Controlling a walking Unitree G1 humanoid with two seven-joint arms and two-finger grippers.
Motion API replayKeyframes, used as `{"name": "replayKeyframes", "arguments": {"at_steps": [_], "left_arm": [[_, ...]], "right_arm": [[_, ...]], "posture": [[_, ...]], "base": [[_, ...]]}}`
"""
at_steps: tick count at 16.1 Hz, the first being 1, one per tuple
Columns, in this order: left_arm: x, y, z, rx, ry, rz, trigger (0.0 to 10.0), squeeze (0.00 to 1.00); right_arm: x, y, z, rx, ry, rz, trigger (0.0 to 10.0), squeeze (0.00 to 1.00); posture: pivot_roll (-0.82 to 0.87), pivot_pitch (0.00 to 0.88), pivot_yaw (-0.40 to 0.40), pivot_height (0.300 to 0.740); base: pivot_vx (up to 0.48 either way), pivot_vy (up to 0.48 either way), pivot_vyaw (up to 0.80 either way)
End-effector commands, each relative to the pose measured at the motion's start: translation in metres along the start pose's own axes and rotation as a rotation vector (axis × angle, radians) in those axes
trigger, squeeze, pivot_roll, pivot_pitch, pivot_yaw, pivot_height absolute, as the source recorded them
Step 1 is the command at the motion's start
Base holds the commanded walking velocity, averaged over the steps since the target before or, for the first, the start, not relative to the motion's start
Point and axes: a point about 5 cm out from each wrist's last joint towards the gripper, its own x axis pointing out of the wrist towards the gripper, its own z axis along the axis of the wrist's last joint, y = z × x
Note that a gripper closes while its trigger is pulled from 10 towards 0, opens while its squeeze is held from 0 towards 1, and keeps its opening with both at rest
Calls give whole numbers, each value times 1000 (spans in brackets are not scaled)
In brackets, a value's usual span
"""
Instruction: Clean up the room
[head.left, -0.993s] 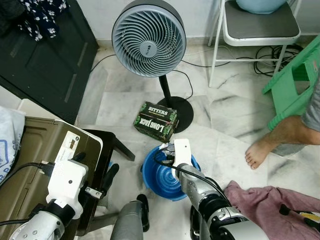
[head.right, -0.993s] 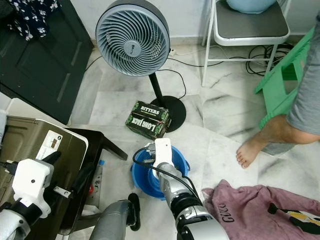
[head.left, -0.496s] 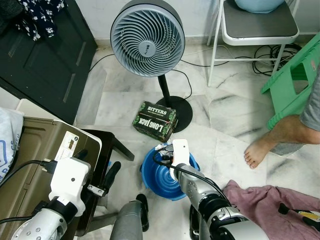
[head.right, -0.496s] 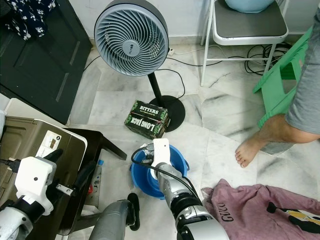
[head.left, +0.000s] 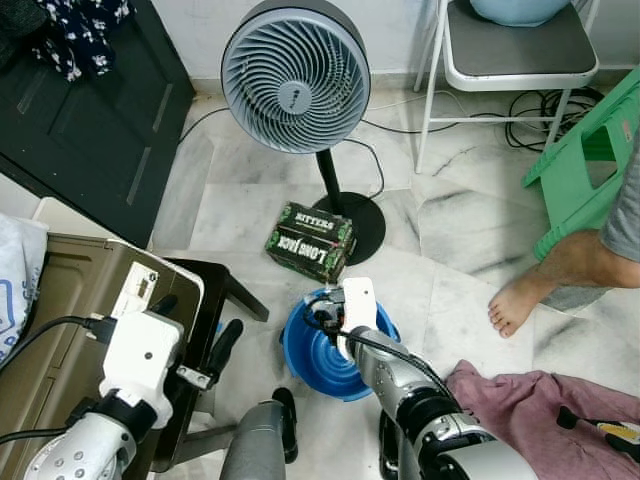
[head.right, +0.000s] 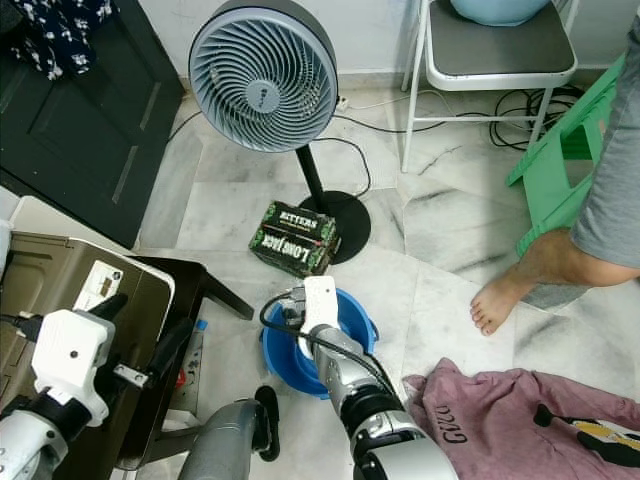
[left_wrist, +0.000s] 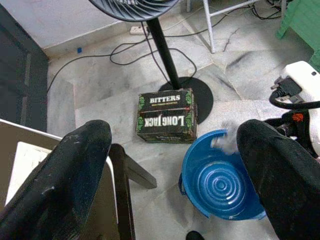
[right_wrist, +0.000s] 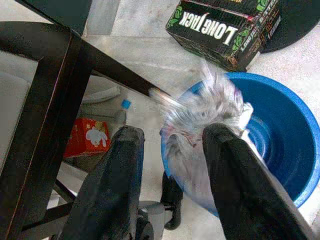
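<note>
Blurred clear wrapper (right_wrist: 200, 112) now over basin (right_wrist: 280, 145)

The pale marble floor (head.left: 250, 215) carries a pedestal fan (head.left: 296, 76) on a round black base, with a dark green Long Jack Bitters carton (head.left: 312, 242) lying against that base and a blue plastic basin (head.left: 335, 352) just in front of the carton. A white folding chair (head.left: 512, 55) and a green step stool (head.left: 583, 165) stand further back with black cables (head.left: 540, 105) between them. A pink T-shirt (head.left: 545, 415) lies crumpled near a person's bare foot (head.left: 520, 303), and a small red carton (right_wrist: 94, 138) lies beside a dark chair leg (right_wrist: 107, 67).
</note>
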Motion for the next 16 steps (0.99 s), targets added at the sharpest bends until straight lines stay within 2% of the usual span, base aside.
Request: {"name": "replayKeyframes", "arguments": {"at_steps": [1, 4, 8, 9, 10, 12, 13, 14, 15, 16], "left_arm": [[-2, 2, -6, 10, 34, 10, 10000, 0], [-1, 2, -5, 13, 31, 12, 10000, 0], [4, 2, -4, 14, 15, 19, 10000, 0], [9, 2, -3, 12, 0, 24, 10000, 0], [19, 3, -2, 2, -29, 34, 10000, 0], [33, 1, 0, -37, -65, 45, 10000, 0], [41, -1, 0, -70, -84, 41, 10000, 0], [44, -1, 0, -62, -94, 44, 10000, 0], [58, -2, 1, -49, -125, 51, 10000, 0], [64, -2, 1, -41, -136, 56, 10000, 0]], "right_arm": [[6, 74, 17, 39, -35, 177, 10000, 1000], [7, 74, 18, 41, -39, 176, 10000, 1000], [2, 69, 35, 50, -114, 184, 10000, 1000], [-2, 64, 39, 55, -132, 190, 10000, 1000], [-11, 48, 41, -6, -152, 156, 10000, 1000], [-29, 31, 46, -60, -184, 148, 10000, 1000], [-42, 19, 49, -125, -199, 122, 10000, 1000], [-47, 15, 50, -137, -204, 116, 10000, 1000], [-61, 3, 55, -184, -215, 102, 10000, 1000], [-65, -2, 55, -210, -225, 93, 10000, 1000]], "posture": [[216, 285, 129, 740], [218, 282, 127, 740], [205, 268, 125, 740], [186, 249, 117, 740], [156, 219, 104, 740], [109, 179, 93, 740], [75, 149, 85, 740], [59, 133, 80, 740], [21, 92, 71, 740], [14, 89, 70, 740]], "base": [[0, 0, 0], [0, 0, 0], [0, 0, 0], [0, 0, 0], [0, 0, 0], [0, 0, 0], [0, 0, 0], [0, 0, 0], [0, 0, 0], [0, 0, 0]]}}
